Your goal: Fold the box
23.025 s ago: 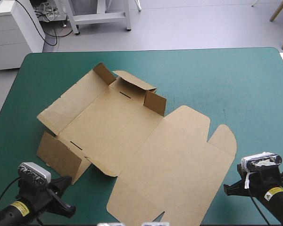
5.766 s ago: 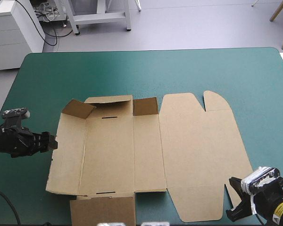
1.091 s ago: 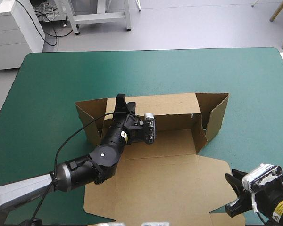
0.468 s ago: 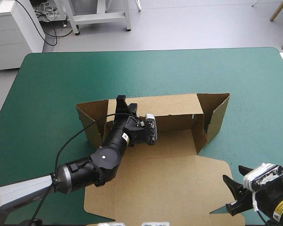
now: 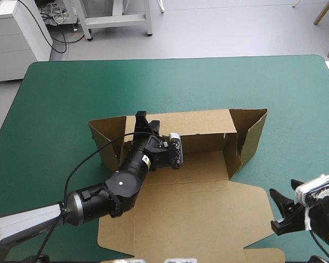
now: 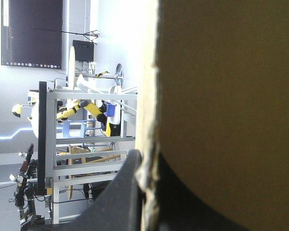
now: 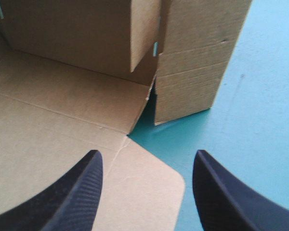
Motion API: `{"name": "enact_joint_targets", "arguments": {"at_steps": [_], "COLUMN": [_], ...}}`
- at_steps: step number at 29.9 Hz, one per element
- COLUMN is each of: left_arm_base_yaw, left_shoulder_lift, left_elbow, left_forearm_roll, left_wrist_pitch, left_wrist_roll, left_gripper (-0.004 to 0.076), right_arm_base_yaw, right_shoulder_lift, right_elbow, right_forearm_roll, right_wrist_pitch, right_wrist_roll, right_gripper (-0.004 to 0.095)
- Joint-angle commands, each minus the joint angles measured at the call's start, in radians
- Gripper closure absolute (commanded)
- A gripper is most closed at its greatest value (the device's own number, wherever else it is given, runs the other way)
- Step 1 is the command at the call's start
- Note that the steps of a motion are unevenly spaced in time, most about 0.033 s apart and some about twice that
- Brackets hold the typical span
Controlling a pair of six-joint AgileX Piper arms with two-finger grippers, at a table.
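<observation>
Box (image 5: 208, 203), brown, mid-table: far and side walls raised, lid flat toward near edge.
Left gripper (image 5: 145, 120) pinches far wall's rim, fingertips on both sides of board; right gripper (image 5: 278, 210) fingers spread apart, at lid's right corner. Teal-green cover (image 5: 60, 98) shows wide left, far, right.

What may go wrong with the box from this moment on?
1. Only the left gripper holds the box, pinching its back wall. A pull might drag or tip the whole box.
2. The right end wall leans outward, untucked, and may drop flat.
3. The open right gripper hangs near the corner of the lid and might catch it.
</observation>
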Motion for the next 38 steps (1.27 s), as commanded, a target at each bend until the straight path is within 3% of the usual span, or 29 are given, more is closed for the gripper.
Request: {"name": "enact_joint_targets", "arguments": {"at_steps": [1, 8, 21, 25, 34, 38], "left_arm_base_yaw": [-0.01, -0.01, -0.01, -0.01, -0.01, -0.01], "left_shoulder_lift": [-0.03, -0.03, -0.03, -0.03, -0.03, -0.03], "left_elbow": [-0.021, -0.021, -0.021, -0.021, -0.021, -0.021], "left_forearm_roll": [0.028, 0.028, 0.028, 0.028, 0.028, 0.028], "left_wrist_pitch": [-0.008, -0.008, -0.004, -0.004, -0.007, -0.007], "left_wrist_roll": [-0.018, -0.018, -0.018, -0.008, -0.01, -0.01], "left_gripper": [0.0731, 0.0731, 0.0731, 0.0731, 0.0731, 0.0731], "right_arm_base_yaw": [-0.006, -0.006, -0.018, -0.123, -0.465, -0.515], "right_shoulder_lift": [0.114, 0.368, 0.871, 1.0, 1.261, 1.355], "right_elbow": [-0.138, -0.438, -1.052, -1.229, -1.432, -1.433], "right_forearm_roll": [-0.103, -0.227, -0.301, -0.159, 0.419, 0.487], "right_wrist_pitch": [0.014, 0.083, 0.255, 0.265, 0.265, 0.265], "right_wrist_roll": [0.011, 0.112, 0.009, -0.098, -0.348, -0.411], "right_gripper": [0.0384, 0.0394, 0.0423, 0.0415, 0.0415, 0.0415]}}
